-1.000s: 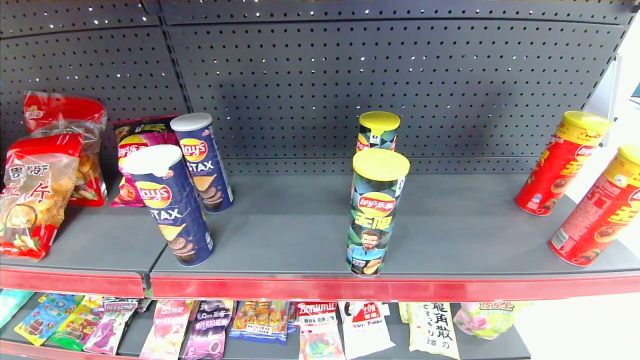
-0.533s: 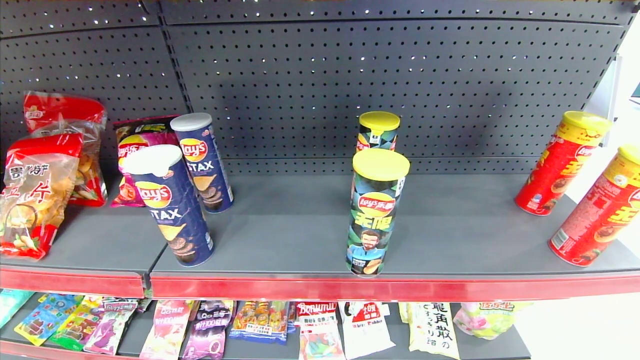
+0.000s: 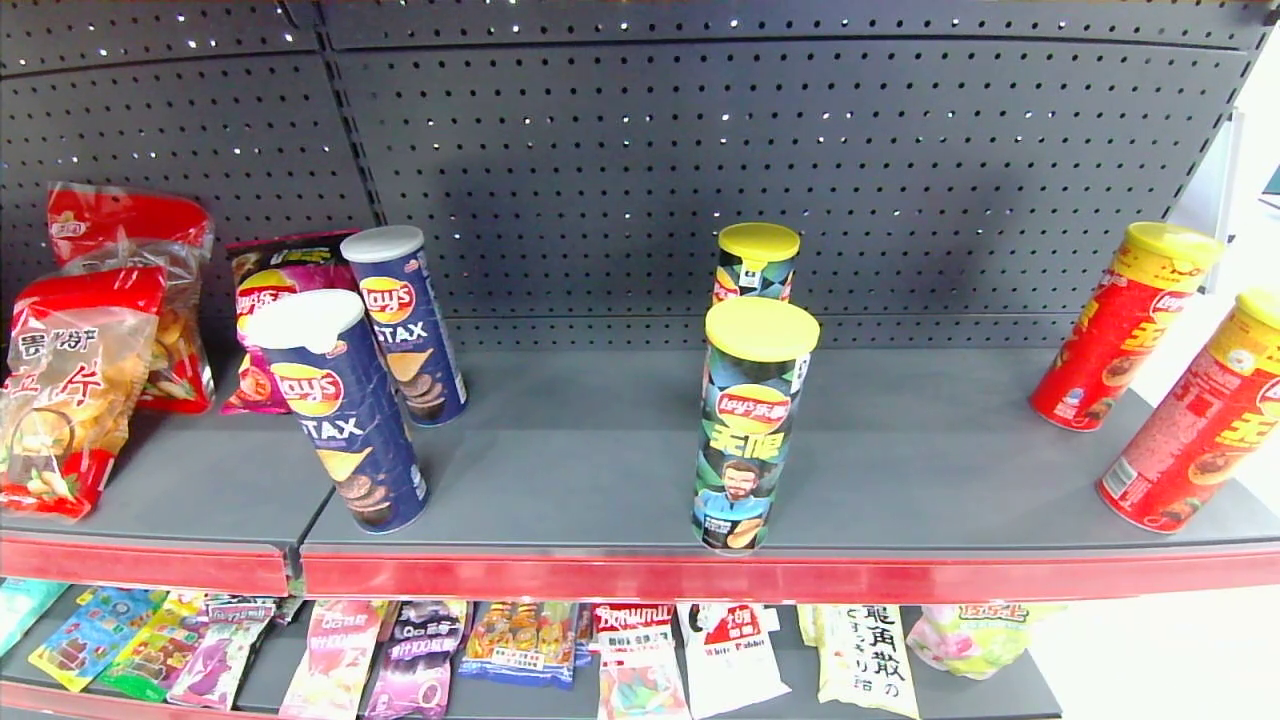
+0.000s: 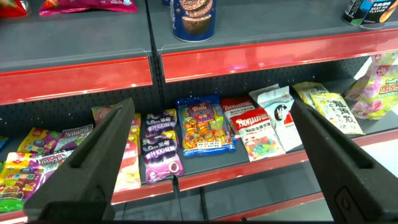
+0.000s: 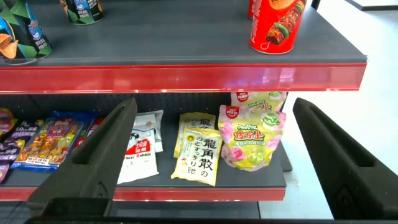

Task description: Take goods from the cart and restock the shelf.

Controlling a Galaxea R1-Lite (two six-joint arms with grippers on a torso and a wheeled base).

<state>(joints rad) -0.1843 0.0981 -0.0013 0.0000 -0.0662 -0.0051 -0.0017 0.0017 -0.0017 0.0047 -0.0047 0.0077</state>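
Step, judged: between picks. Left tool (image 4: 212,104) and right tool (image 5: 214,102) both spread, empty, low before shelf (image 3: 600,470). Cans (image 3: 750,420) stand there, gaps between. Next: turn to cart, grasp goods.

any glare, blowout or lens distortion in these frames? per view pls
Head view: the lens bows the red shelf edge, the red cans at the right seem to lean outward, the far right edge is blown out white, and light specks shine through the pegboard holes up top. Left wrist view: faint sheen on the red shelf edge. Right wrist view: patchy glare along it.
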